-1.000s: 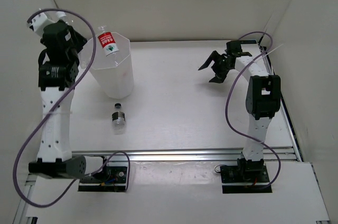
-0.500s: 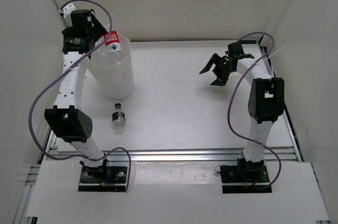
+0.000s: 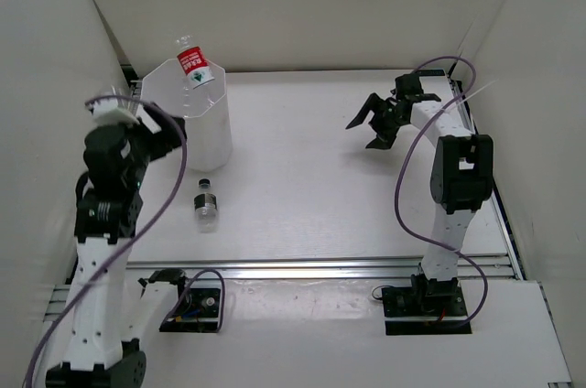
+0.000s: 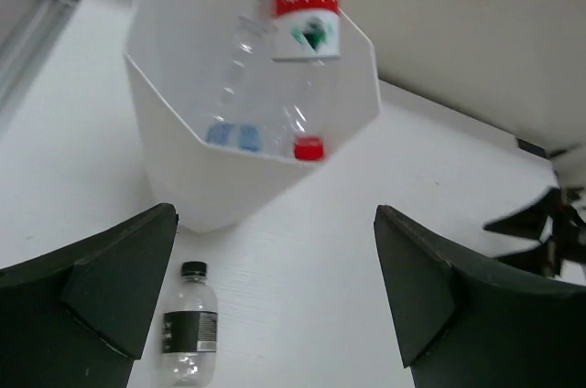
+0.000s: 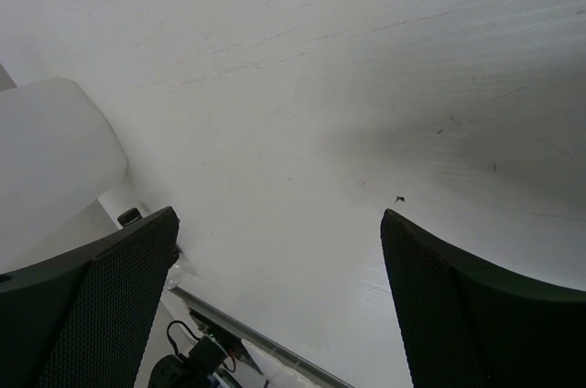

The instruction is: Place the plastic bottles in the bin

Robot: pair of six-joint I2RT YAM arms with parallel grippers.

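The white faceted bin (image 3: 203,139) stands at the back left. A red-labelled bottle (image 3: 192,68) leans cap-down inside it, its base poking above the rim; the left wrist view shows this bottle (image 4: 305,4) in the bin (image 4: 220,194) beside a blue-labelled one (image 4: 233,136). A black-capped bottle (image 3: 206,204) lies on the table in front of the bin, also in the left wrist view (image 4: 188,328). My left gripper (image 3: 168,126) is open and empty, near and left of the bin (image 4: 275,301). My right gripper (image 3: 374,119) hangs open and empty at the back right (image 5: 279,287).
White walls close in the table on the left, back and right. An aluminium rail (image 3: 320,268) runs along the near edge by the arm bases. Only bare tabletop (image 5: 348,86) lies under the right gripper.
My left gripper opened, and the red-labelled bottle still rests in the bin. The left arm pulled back toward the near left. The right arm barely moved.
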